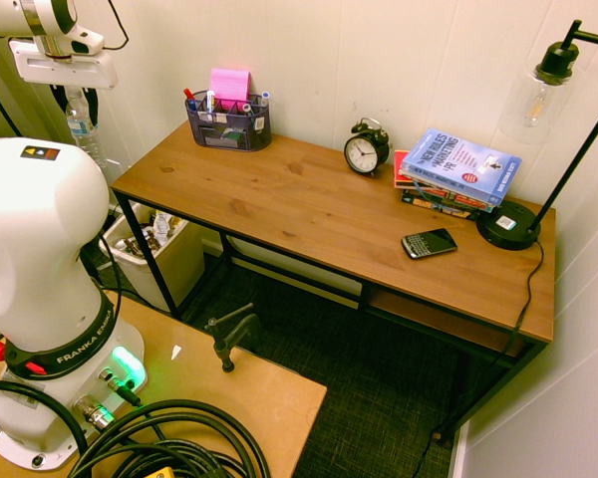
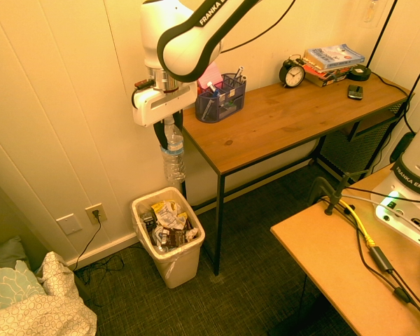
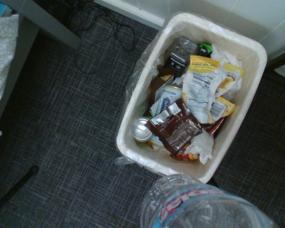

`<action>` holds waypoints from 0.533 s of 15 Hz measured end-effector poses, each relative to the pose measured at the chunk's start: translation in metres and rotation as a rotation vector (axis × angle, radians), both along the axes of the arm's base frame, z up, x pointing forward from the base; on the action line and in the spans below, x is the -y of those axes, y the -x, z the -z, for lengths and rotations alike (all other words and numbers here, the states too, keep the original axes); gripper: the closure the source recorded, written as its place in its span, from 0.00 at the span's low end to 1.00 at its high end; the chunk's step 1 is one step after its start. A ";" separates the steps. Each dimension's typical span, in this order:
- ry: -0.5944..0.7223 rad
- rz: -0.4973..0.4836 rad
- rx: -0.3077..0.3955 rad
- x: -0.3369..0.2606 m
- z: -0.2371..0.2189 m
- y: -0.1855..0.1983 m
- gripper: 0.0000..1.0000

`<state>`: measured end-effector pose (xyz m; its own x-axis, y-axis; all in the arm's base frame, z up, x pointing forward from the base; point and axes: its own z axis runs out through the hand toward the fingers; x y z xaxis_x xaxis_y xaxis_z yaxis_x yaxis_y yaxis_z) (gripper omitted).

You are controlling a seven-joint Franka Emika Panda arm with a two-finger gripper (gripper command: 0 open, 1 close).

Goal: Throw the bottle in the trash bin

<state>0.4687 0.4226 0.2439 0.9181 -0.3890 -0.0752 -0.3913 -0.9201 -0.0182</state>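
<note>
Hand (image 2: 169,126) clenched around upright clear bottle (image 2: 173,155) by its neck, hanging beside the desk (image 2: 287,115) above the rubbish-filled trash bin (image 2: 169,262), seemingly poised for dropping.

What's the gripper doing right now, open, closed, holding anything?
Gripper: closed on the bottle, holding it by the top so it hangs upright above the trash bin.

The claw (image 2: 169,128) holds the bottle (image 2: 172,152) upright above the trash bin (image 2: 181,264).

Bottle (image 2: 173,150) above trash bin (image 2: 184,264)
</note>
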 end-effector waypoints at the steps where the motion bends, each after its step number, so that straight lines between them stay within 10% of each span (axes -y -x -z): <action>1: 0.004 0.006 -0.007 -0.002 -0.003 -0.002 0.00; 8: -0.023 0.062 -0.015 -0.001 -0.020 -0.021 0.00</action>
<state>0.4894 0.4239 0.2636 0.8910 -0.4431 -0.0983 -0.4480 -0.8934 -0.0332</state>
